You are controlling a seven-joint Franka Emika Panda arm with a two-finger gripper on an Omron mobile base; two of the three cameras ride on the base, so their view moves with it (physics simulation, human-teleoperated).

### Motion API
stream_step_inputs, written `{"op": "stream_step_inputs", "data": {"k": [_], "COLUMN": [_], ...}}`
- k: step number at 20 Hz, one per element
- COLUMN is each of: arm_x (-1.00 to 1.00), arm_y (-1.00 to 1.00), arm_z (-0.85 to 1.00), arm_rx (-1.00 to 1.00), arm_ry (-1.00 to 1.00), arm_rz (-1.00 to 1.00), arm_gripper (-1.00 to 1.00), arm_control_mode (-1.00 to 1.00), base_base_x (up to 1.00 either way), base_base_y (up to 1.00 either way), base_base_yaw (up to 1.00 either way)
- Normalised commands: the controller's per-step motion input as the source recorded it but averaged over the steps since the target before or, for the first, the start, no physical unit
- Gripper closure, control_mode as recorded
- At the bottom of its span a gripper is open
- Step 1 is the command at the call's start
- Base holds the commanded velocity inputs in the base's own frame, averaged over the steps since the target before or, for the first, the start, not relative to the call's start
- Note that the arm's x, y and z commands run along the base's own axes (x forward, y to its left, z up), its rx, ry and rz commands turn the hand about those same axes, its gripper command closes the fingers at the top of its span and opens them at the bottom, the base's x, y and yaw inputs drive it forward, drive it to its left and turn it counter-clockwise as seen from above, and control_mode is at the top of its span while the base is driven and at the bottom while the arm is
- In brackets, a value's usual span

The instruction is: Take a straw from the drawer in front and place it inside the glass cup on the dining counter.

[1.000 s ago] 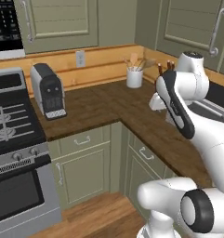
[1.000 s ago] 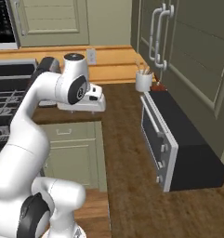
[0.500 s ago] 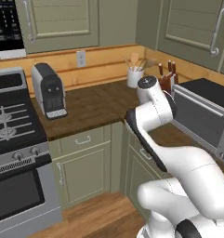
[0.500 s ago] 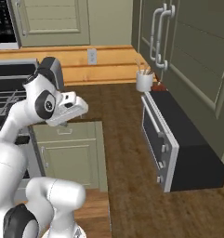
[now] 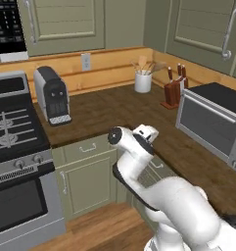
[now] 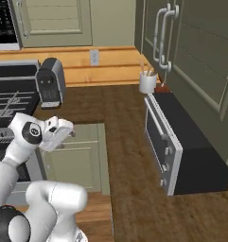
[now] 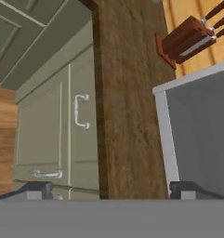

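My gripper (image 7: 111, 189) is open, its two dark fingertips (image 7: 39, 188) spread wide with nothing between them. It hangs low by the counter's front edge, facing a sage-green drawer (image 7: 84, 142) that is shut. The drawer's small silver handle (image 7: 81, 111) lies ahead of the fingertips, apart from them. In the right base view the gripper (image 6: 68, 131) sits just in front of the green cabinet face (image 6: 84, 151). In the left base view the hand (image 5: 147, 133) is beside the counter edge. The straw, the glass cup and the dining counter are out of view.
On the dark wood counter (image 5: 109, 112) stand a toaster oven (image 5: 212, 125), a knife block (image 7: 187, 39), a white utensil holder (image 5: 143, 81) and a coffee machine (image 5: 52, 95). A stove (image 5: 11, 132) is at the left. A cabinet door (image 7: 43, 135) sits below the drawer.
The arm has swung down from above the counter to just in front of its edge. The gripper stayed open.
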Motion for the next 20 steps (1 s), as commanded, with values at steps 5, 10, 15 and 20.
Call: {"op": "stream_step_inputs", "data": {"k": [5,10,15,20], "arm_x": [0.45,0.60,0.31,0.18], "arm_y": [0.26,0.01,-0.02,-0.07], "arm_z": [-0.69,-0.66,-0.53,-0.37], "arm_rx": [-0.21,-0.22,-0.23,-0.21], "arm_ry": [0.00,0.00,0.00,0.00], "arm_rz": [-0.01,-0.09,-0.22,-0.30], "arm_gripper": [-1.00,-1.00,-1.00,-1.00], "arm_control_mode": [-1.00,-1.00,-1.00,-1.00], "base_base_x": [0.00,0.00,0.00,0.00], "base_base_y": [0.00,0.00,0.00,0.00], "base_base_yaw": [0.00,0.00,0.00,0.00]}}
